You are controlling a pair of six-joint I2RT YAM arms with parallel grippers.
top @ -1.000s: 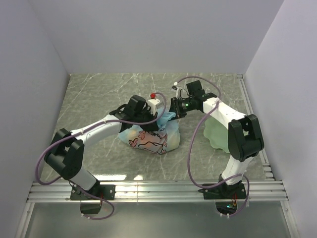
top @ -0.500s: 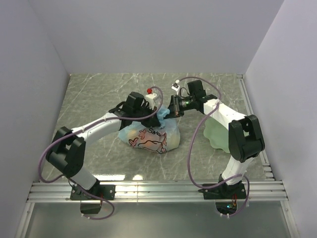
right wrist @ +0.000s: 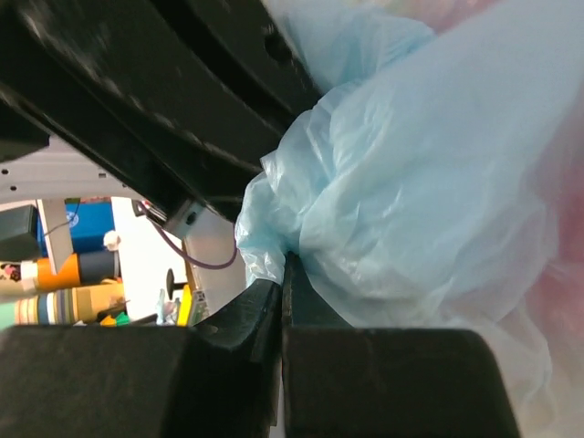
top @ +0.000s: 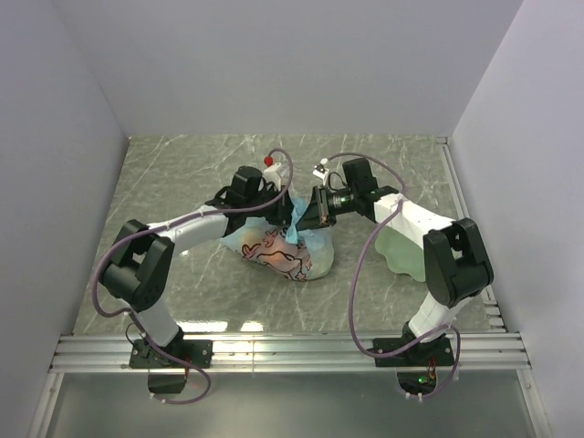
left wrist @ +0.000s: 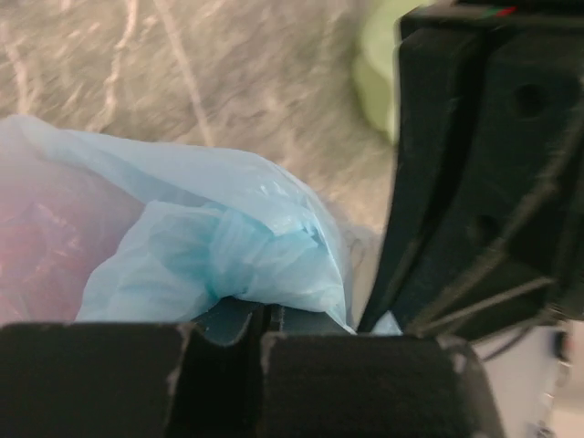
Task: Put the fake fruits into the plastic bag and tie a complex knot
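The plastic bag [top: 285, 254] lies mid-table, light blue with a cartoon print. The fake fruits show only as pink and orange shapes through its film [left wrist: 41, 255]. Above its top my two grippers meet. My left gripper [top: 288, 217] is shut on a bunched blue end of the bag [left wrist: 233, 251]. My right gripper [top: 307, 217] is shut on crumpled blue plastic [right wrist: 301, 196] right beside it. The pinched ends form a lump [top: 296, 226] between the fingertips; whether it is a tied knot I cannot tell.
A pale green wavy-edged plate [top: 398, 246] lies right of the bag, under the right arm. The right arm's black body [left wrist: 493, 173] fills the right of the left wrist view. Side walls stand close on both sides.
My right gripper has shut on the bag's plastic and risen slightly beside the left one. My left gripper has shifted right, over the bag's top, still shut.
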